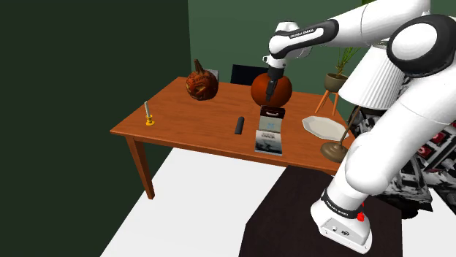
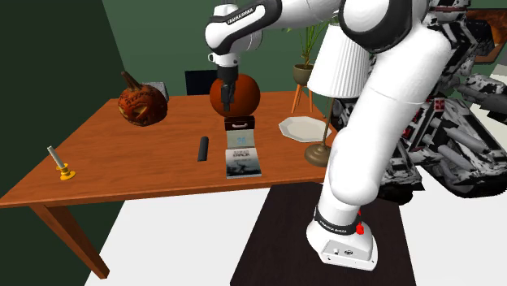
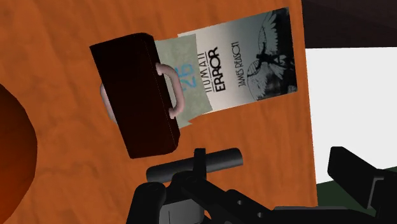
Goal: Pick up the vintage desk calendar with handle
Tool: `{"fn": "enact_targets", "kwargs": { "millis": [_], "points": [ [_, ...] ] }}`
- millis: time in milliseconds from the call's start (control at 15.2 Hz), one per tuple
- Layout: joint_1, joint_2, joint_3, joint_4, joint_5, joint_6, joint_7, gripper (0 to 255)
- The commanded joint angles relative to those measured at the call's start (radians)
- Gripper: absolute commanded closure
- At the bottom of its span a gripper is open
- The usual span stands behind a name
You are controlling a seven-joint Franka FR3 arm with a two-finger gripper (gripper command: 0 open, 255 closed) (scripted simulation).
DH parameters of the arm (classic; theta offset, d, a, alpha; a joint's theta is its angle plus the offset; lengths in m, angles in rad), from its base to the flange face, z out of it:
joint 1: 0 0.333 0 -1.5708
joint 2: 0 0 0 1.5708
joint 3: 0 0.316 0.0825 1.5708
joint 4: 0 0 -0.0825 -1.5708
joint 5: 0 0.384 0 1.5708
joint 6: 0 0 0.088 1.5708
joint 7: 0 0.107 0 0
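Wrist view: the black fingers (image 3: 168, 194) are standing spread with nothing between them, and the gripper (image 3: 261, 170) is hovering above the wooden table (image 3: 70, 165), touching nothing. The desk calendar (image 3: 137, 95), a dark box with a pale handle (image 3: 170, 89) on its upper face, is lying ahead of the fingertips. It is sitting off toward one finger rather than centred in the gap. Its pale page is overlapping the end of a book (image 3: 254, 57) that is lying flat. Shoulder view: the gripper (image 1: 272, 91) is hanging in front of an orange ball (image 1: 285, 91). The desk calendar (image 1: 272, 112) is sitting at 6 o'clock from it, just below, and the book is running on toward 6 o'clock to the table edge. The long axis of box and handle is running roughly across the line joining the two fingers, which is looking favourable. Judgement: the coming move is calling for a small sideways shift to centre the handle, then a straight descent.
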Motion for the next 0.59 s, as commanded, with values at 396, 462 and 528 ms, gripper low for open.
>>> {"fn": "enact_targets", "kwargs": {
  "millis": [396,462,528],
  "points": [
    [-0.064,0.378,-0.065,0.272,0.203,-0.022,-0.317,0],
    [-0.082,0.427,-0.061,0.314,0.226,-0.033,-0.350,0],
    [-0.101,0.475,-0.057,0.357,0.248,-0.045,-0.381,0]
  ]
}}
